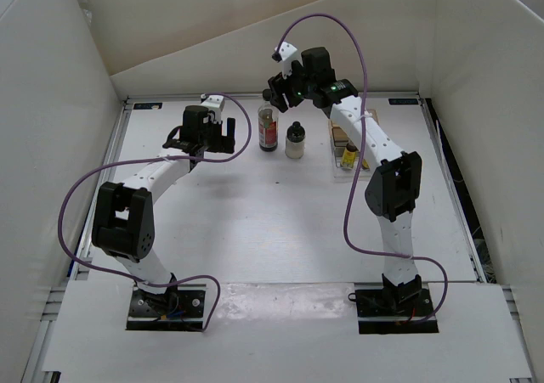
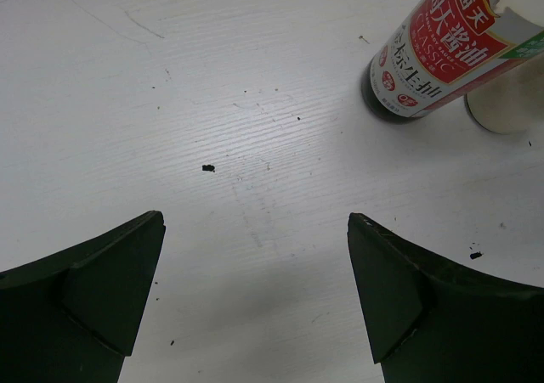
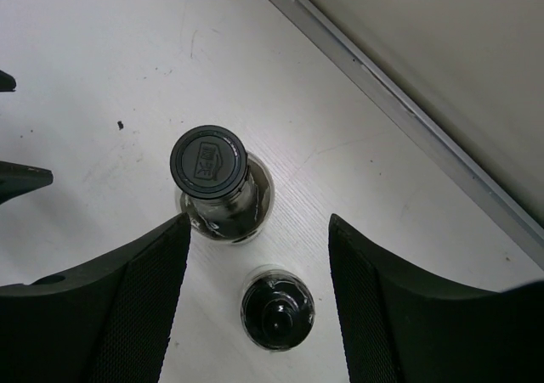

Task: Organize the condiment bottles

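**White worktop, both end effectors open and empty, bottles at the far side**

White worktop (image 1: 255,222), arm bases at the near edge.

Left end effector (image 2: 255,222) sits mid-left, low over bare worktop. Jaws are wide apart with nothing between them. In its wrist view the tall bottle (image 2: 442,52) stands ahead and to the right, well clear of the fingers. It has dark contents and a red and white label. The squat whitish jar (image 2: 510,103) is just past it.

Further back, in the far middle, the tall bottle and the squat jar stand upright next to each other, both black-capped, jar on the right. Whether they touch is hard to tell.

Right end effector (image 3: 257,222) hangs above that pair, pointing more to the left than down. Jaws are partly open and gripping nothing. In the wrist view the jar's cap shows in the gap between the two fingers (image 3: 127,306) with space on both sides. The tall bottle's cap is just beyond the fingertips.

Right of the pair is a clear-and-tan rack (image 1: 337,134), partly hidden by the right arm. One small yellow bottle (image 1: 349,156) with a dark cap stands in it. Which compartment: cannot tell.
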`<state>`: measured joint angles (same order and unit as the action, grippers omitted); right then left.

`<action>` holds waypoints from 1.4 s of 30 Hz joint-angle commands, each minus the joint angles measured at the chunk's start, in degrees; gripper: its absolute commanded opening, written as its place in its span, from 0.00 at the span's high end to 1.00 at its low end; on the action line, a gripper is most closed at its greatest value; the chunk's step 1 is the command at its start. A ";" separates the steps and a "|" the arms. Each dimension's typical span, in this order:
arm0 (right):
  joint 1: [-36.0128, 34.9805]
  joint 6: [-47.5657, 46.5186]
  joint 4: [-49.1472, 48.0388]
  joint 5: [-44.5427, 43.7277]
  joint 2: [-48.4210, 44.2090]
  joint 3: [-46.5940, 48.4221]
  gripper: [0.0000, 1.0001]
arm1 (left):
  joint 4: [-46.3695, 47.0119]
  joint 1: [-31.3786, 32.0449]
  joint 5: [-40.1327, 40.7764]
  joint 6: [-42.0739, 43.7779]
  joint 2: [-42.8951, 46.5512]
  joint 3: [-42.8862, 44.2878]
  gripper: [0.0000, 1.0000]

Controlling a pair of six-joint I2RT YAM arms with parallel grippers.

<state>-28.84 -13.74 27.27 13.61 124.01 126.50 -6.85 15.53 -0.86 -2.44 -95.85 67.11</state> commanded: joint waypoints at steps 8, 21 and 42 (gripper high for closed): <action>0.98 3.81 -5.47 4.50 -0.08 1.65 0.31 | 0.35 -0.24 -0.37 -0.02 2.51 0.39 0.00; 1.16 5.39 -7.67 7.93 1.15 1.91 0.31 | 0.52 -0.41 -0.28 -0.11 1.90 0.48 0.00; 0.72 6.97 -11.53 10.74 4.49 2.00 0.31 | 1.05 -1.47 -0.81 -0.64 1.55 0.21 0.00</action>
<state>-27.86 -7.44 18.90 22.94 128.38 126.58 -6.83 14.35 -0.89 -2.48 -95.85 67.11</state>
